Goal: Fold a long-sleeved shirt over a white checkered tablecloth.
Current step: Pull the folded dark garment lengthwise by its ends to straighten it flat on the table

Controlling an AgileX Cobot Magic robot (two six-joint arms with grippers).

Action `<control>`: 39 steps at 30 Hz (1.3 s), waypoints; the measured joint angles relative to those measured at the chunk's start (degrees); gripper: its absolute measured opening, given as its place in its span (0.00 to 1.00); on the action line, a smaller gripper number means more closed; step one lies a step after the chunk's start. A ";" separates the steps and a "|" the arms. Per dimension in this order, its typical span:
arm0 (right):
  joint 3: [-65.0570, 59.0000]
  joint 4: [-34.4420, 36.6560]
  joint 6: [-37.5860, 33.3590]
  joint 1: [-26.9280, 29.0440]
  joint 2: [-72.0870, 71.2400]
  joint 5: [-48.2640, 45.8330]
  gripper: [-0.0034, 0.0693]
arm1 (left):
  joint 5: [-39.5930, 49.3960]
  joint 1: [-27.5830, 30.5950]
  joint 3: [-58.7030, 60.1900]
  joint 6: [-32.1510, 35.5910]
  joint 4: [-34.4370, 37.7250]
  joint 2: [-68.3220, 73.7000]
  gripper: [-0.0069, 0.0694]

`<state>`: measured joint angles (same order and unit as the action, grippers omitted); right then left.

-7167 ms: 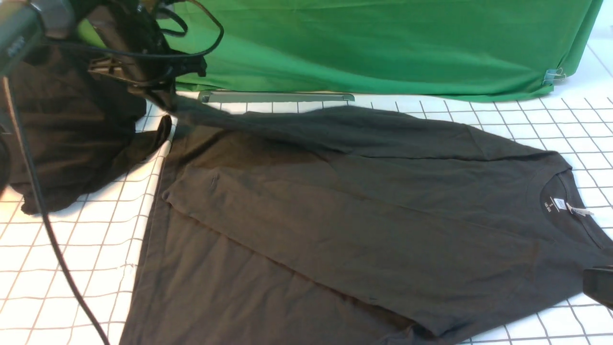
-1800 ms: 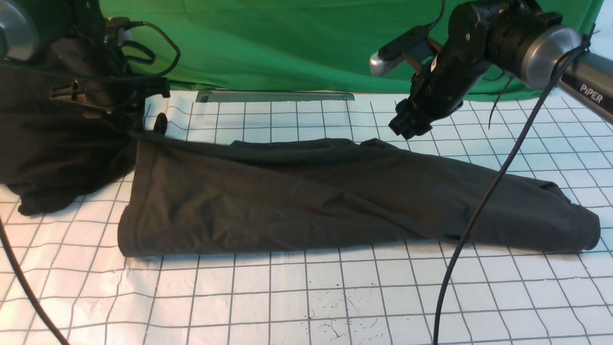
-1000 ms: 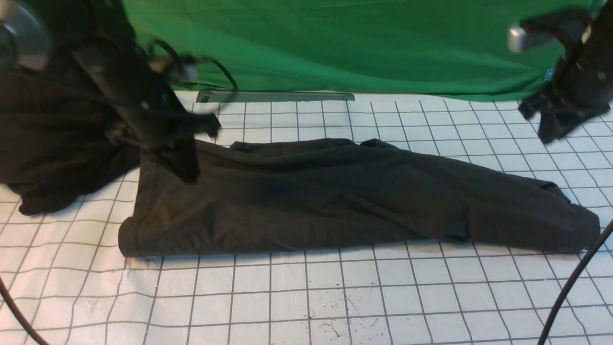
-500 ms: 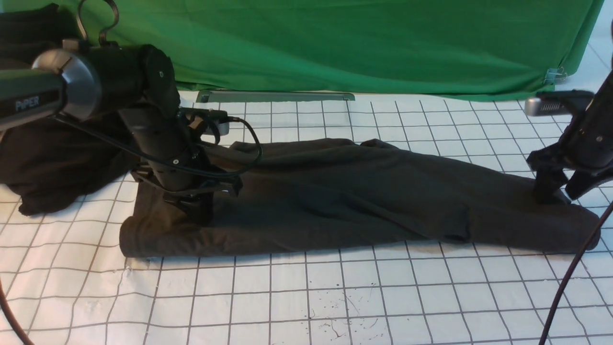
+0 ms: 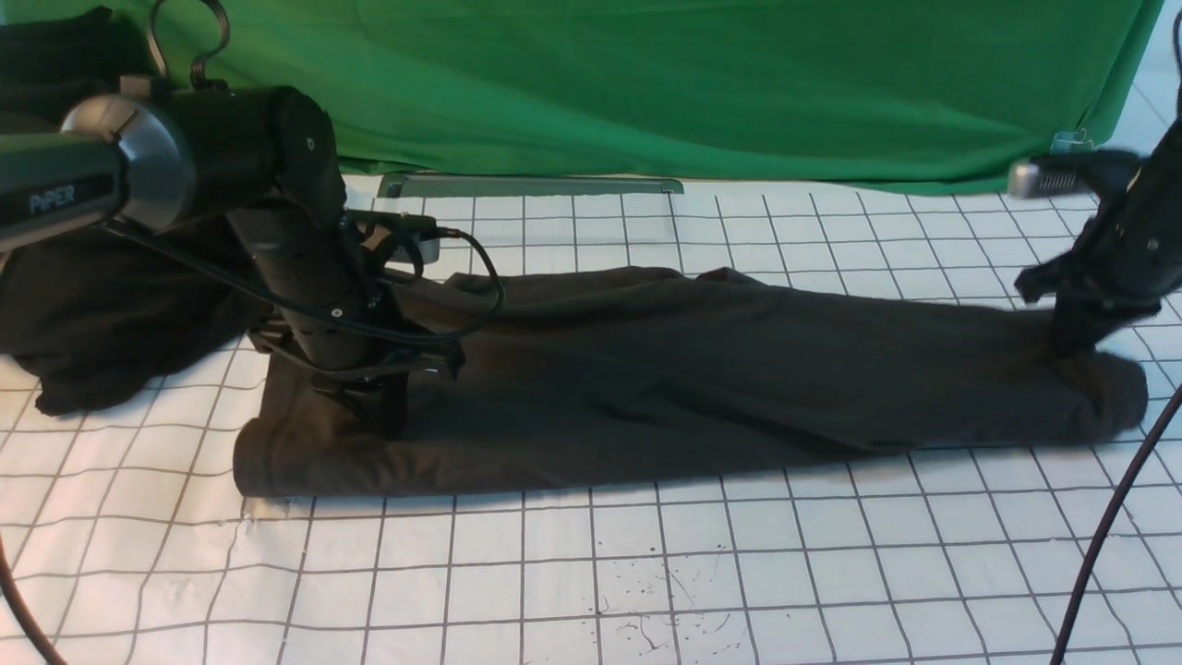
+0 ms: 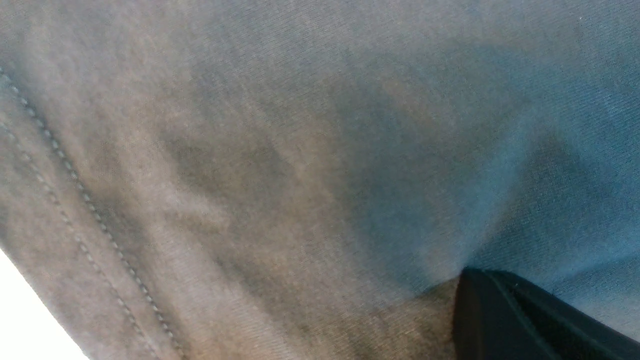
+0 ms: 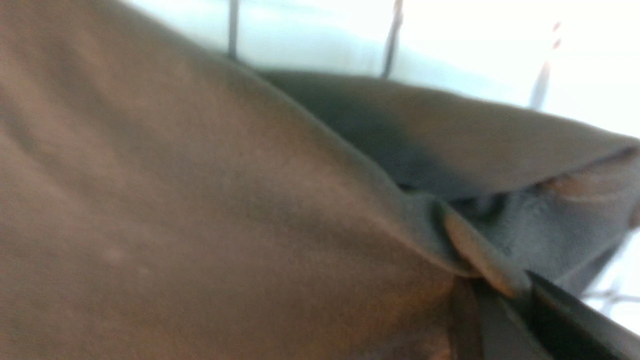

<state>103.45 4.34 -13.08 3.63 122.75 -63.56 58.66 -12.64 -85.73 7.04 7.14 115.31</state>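
At the far left we saw a black garment bundle (image 5: 102,305) heaped on the white checkered tablecloth (image 5: 646,573). Just beside it the left gripper (image 5: 383,414) pointed down into the left end of the long-sleeved shirt (image 5: 665,369), near its hem. In the left wrist view the fabric puckered toward a black fingertip (image 6: 520,320), so we judged the jaws clenched on the cloth. The shirt lay folded into a long dark band across the middle of the tablecloth, running from left to right. Behind it hung a green cloth (image 5: 693,83), with a grey bar (image 5: 531,186) at its foot. At the shirt's right end the right gripper (image 5: 1071,340) had the cloth pinched and drawn up into a small peak at its tip. The right wrist view showed that fold caught against the dark finger (image 7: 575,320).
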 joint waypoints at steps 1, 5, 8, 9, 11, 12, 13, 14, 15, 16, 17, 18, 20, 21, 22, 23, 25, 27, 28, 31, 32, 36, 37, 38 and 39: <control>0.94 0.00 -0.23 0.00 0.00 0.30 0.09 | 0.06 0.00 0.00 0.00 0.00 0.00 0.09; 4.04 -0.07 -1.50 0.00 0.86 1.16 0.09 | 0.17 0.00 0.00 -0.05 0.00 0.00 0.09; 4.29 -1.98 -1.70 0.00 2.47 1.58 0.10 | 0.77 0.00 0.00 -0.05 0.00 0.00 0.09; 4.29 -2.67 -1.43 0.00 2.89 1.90 0.11 | 1.09 0.00 0.00 -0.05 0.00 0.00 0.09; 4.29 -4.34 0.33 0.00 3.41 3.06 0.14 | 1.35 0.00 0.00 -0.05 0.00 0.00 0.09; 4.29 -5.93 2.05 0.00 3.42 3.65 0.18 | 1.50 0.00 0.00 -0.05 0.00 0.00 0.09; 4.46 -6.87 3.50 0.00 3.42 3.76 0.22 | 1.74 0.00 0.00 -0.05 0.00 0.00 0.09; 5.03 -8.32 5.35 0.00 3.35 3.31 0.31 | 1.91 0.00 0.00 -0.05 0.00 0.00 0.09; 5.74 -9.14 6.44 0.00 3.18 2.61 0.36 | 2.13 0.00 0.00 -0.05 0.05 0.00 0.09; 6.04 -9.63 7.07 0.00 2.94 1.85 0.43 | 2.27 0.00 0.00 -0.05 0.05 0.00 0.09; 7.39 -10.19 8.04 0.00 2.33 -0.45 0.56 | 2.68 0.00 0.00 -0.05 0.10 0.00 0.09; 7.89 -10.34 8.32 0.00 1.74 -1.95 0.63 | 2.93 0.00 0.00 -0.05 0.10 0.00 0.09; 8.82 -10.41 8.92 0.00 -0.11 -4.55 0.78 | 3.47 0.00 0.00 -0.63 0.55 0.00 0.09; 8.82 -10.41 8.96 0.00 -0.50 -4.65 0.79 | 3.64 0.00 0.00 -0.73 0.69 0.00 0.09; 8.65 -10.41 9.10 0.05 -2.10 -5.32 0.82 | 4.60 0.00 0.00 -0.86 1.09 0.00 0.09; 8.15 -10.41 9.12 0.12 -3.13 -5.37 0.82 | 5.13 0.00 0.00 -0.86 1.38 0.00 0.09; 5.75 -10.45 9.17 0.36 -5.70 -5.39 0.79 | 6.41 0.00 0.00 -1.11 2.17 -0.02 0.09; 1.95 -10.38 9.17 1.13 -7.90 -5.75 0.76 | 7.69 0.00 0.22 -1.11 3.66 -0.45 0.09; 0.88 -10.24 9.17 1.62 -8.24 -5.73 0.75 | 7.77 0.00 0.47 -1.11 3.96 -0.70 0.09; -3.30 -9.14 9.11 3.71 -8.59 -5.97 0.74 | 7.08 -0.86 2.27 -1.11 4.07 -2.65 0.09; -5.47 -7.39 9.04 5.34 -8.37 -5.97 0.74 | 6.35 -1.61 3.50 -1.11 3.88 -3.82 0.09; -8.42 0.44 7.14 9.23 -6.70 -4.55 0.74 | 2.91 -3.34 7.25 -1.11 3.67 -6.30 0.09; -8.66 1.87 6.88 9.70 -6.31 -3.98 0.74 | 1.98 -3.40 7.90 -1.11 3.74 -6.35 0.09; -8.89 2.99 6.45 9.92 -5.63 -2.84 0.73 | 0.16 -3.46 8.99 -1.28 3.68 -6.29 0.09; -8.89 3.14 6.30 9.97 -5.54 -2.71 0.73 | 0.16 -3.46 9.12 -1.38 3.68 -6.29 0.09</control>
<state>94.57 7.48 -6.79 13.60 117.21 -66.27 58.82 -16.10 -76.61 5.66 10.83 109.03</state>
